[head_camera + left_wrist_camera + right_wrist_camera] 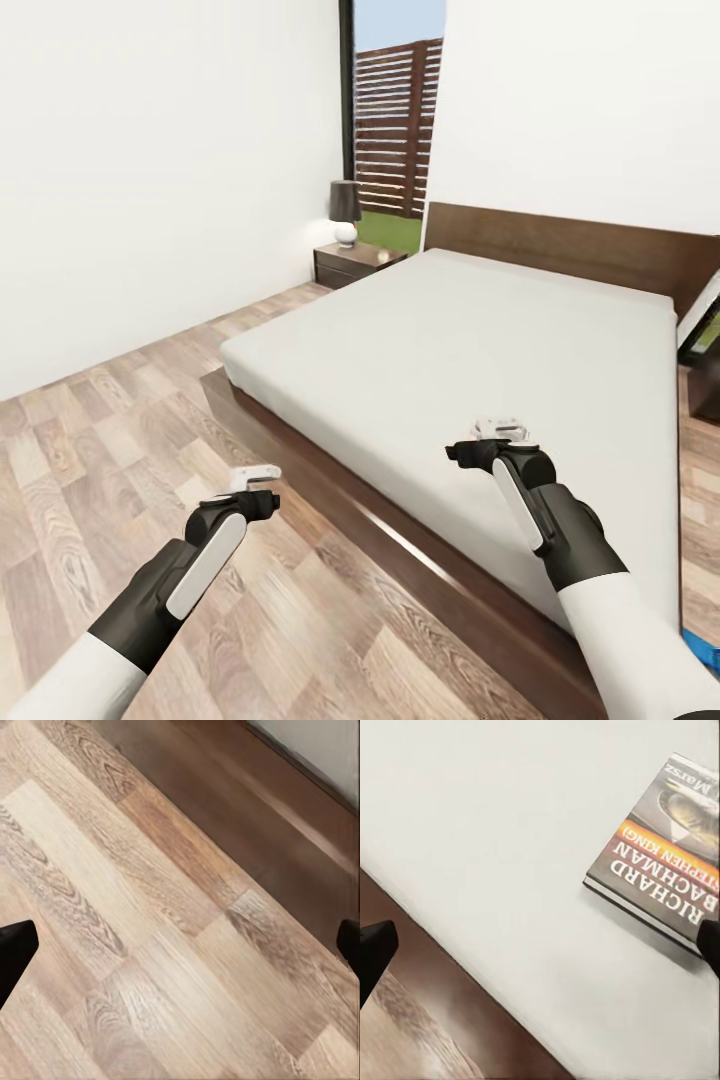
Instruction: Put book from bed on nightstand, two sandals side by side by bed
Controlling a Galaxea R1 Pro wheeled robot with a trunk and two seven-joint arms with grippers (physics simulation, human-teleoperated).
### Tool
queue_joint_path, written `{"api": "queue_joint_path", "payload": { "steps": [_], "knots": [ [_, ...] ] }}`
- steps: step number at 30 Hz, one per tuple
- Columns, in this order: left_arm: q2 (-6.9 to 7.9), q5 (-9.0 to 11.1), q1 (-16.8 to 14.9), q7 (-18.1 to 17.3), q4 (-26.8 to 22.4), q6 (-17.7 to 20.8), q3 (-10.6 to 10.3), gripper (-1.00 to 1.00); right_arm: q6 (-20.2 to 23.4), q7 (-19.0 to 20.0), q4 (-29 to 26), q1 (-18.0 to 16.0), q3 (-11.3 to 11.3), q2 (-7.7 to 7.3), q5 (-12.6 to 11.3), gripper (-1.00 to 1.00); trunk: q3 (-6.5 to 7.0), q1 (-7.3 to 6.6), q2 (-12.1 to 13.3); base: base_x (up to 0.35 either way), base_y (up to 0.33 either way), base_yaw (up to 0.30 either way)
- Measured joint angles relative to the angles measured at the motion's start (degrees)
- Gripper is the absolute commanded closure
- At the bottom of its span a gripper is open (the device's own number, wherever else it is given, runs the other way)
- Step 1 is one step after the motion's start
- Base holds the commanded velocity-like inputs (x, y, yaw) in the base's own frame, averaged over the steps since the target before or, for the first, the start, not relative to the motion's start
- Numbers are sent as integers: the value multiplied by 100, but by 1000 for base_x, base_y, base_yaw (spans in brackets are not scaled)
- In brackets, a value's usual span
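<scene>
On the bed [450, 340]: book [667, 866] lies flat, not yet moved.
Right gripper [497, 432]: apart, above the mattress, empty.
Left gripper [255, 478]: apart, over floor [90, 420].
Left to do: book to nightstand [352, 262]; sandals.

Book [664, 866] cover: "RICHARD BACHMAN", orange band "(STEPHEN KING)".

Bed [400, 340] on wood-plank floor [100, 430]
Book [664, 866] lies flat on the grey mattress, near its edge.
</scene>
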Motion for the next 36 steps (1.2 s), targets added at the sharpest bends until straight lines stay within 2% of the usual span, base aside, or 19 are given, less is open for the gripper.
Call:
{"api": "queue_joint_path", "payload": {
  "steps": [9,24,36],
  "knots": [
    [0,1,1,0,-1,0,1,-100,4,4,0,-1,1,2,2,-100,0,-3,0,172,0,-170],
    [1,-5,2,0,-3,1,2,-100,8,-3,0,-1,1,7,10,-100,0,-3,0,306,0,-16],
    [2,-8,9,0,-3,1,2,-100,3,-1,5,-1,1,7,10,-100,0,0,0,51,0,0]
  ]
}}
